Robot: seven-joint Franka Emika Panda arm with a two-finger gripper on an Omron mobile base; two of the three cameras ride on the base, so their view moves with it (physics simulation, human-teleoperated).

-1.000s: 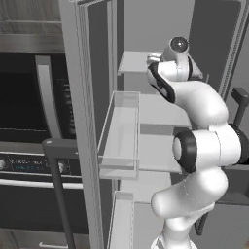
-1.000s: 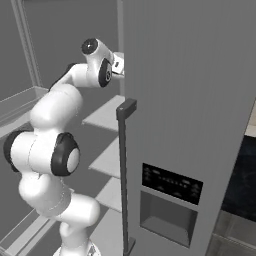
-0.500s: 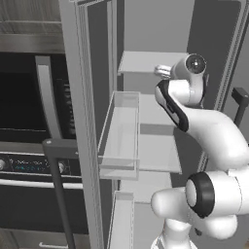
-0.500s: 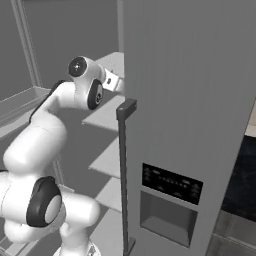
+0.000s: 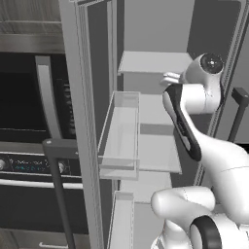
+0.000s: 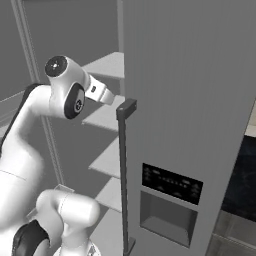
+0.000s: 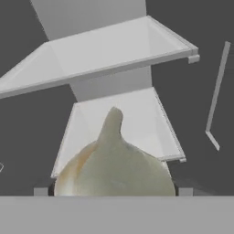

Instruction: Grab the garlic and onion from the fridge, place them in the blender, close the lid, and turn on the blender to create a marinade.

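The garlic [image 7: 116, 171] sat large and close before the gripper [image 5: 171, 78] inside the open fridge [image 6: 200, 100], above a white shelf [image 7: 137, 123]; whether the wide-spread gripper held it was unclear.

There is one tall grey steel fridge [image 6: 200, 100]. Its left door stands open, and its right door is shut.

Two clear plastic door bins hang on the open door, an upper clear bin [image 5: 120, 136] and a lower clear bin [image 5: 120, 219].

Four white shelves show inside the fridge in the left base view: a top white shelf [image 5: 146, 62], two middle white shelves [image 5: 156, 153] and a low white shelf [image 5: 141, 185].

There is one pale, round garlic bulb with a pointed top [image 7: 116, 167], seen close up in the hand view.

One long dark bar handle [image 6: 125, 175] runs down the shut door.

One black oven [image 5: 29, 146] sits to the left of the fridge.
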